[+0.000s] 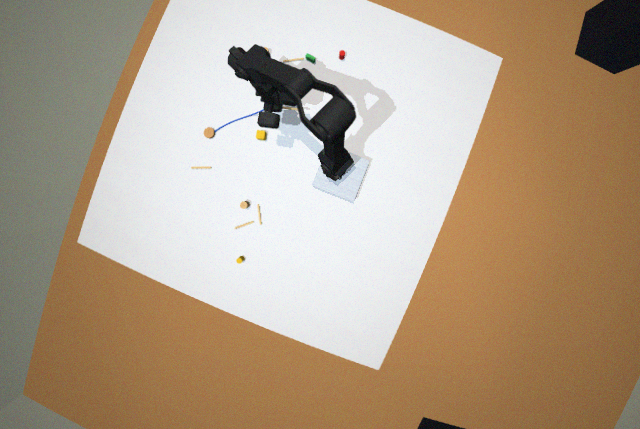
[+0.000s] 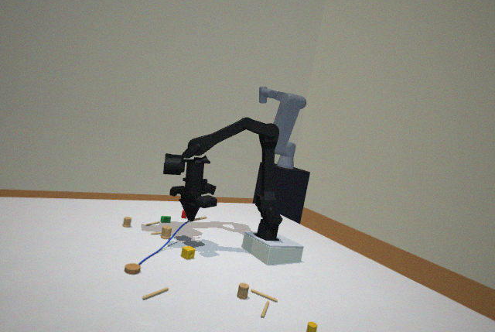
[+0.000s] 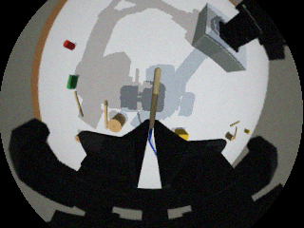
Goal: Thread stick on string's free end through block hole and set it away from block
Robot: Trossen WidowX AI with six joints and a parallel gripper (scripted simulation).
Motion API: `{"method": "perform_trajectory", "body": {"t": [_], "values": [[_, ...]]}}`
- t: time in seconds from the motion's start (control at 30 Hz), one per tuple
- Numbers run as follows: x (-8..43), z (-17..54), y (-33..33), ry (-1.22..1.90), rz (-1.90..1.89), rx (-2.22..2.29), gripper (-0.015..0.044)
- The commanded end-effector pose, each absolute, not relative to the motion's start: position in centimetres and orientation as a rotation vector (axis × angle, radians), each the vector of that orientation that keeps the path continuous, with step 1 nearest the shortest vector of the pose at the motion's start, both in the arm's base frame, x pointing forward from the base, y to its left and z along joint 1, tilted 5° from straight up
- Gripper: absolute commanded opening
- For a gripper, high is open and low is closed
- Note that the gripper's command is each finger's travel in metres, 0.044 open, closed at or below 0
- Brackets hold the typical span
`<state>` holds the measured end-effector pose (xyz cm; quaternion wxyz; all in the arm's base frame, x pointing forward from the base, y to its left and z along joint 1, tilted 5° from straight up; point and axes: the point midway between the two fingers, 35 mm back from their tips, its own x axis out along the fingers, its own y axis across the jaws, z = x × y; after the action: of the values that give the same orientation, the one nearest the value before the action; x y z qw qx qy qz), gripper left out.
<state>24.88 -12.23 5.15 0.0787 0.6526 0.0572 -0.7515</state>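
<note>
My gripper (image 2: 192, 219) (image 3: 151, 122) is shut on the string's stick (image 2: 199, 218) (image 3: 155, 92) near its string end, above the table; the stick sticks out toward the arm's base. The blue string (image 1: 232, 120) (image 2: 161, 248) (image 3: 150, 139) runs from the round wooden button (image 1: 208, 132) (image 2: 132, 268) up to the fingers, with little slack. The yellow block (image 1: 261, 135) (image 2: 187, 252) (image 3: 181, 135) stands on the table, lower than the fingers and to their side; a dark hole shows in one face in the exterior view. The arm hides the fingertips in the top view.
A wooden cylinder (image 2: 166, 232) (image 3: 116, 123) stands near the gripper, with a loose stick (image 3: 105, 114) beside it. A green object (image 1: 310, 58) (image 3: 72, 82) and a red one (image 1: 342, 54) (image 3: 69, 45) lie beyond. Another cylinder (image 1: 244, 204) (image 2: 243, 291) stands near two loose sticks.
</note>
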Motion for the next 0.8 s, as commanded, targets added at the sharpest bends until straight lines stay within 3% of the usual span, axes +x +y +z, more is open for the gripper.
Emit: {"method": "perform_trajectory", "body": {"t": [0.0, 0.77], "values": [[25.4, 5.6, -12.0, 0.162, -2.267, 1.930, 0.0000], [27.5, 7.6, -10.7, 0.155, -2.333, 1.831, 0.0000]]}}
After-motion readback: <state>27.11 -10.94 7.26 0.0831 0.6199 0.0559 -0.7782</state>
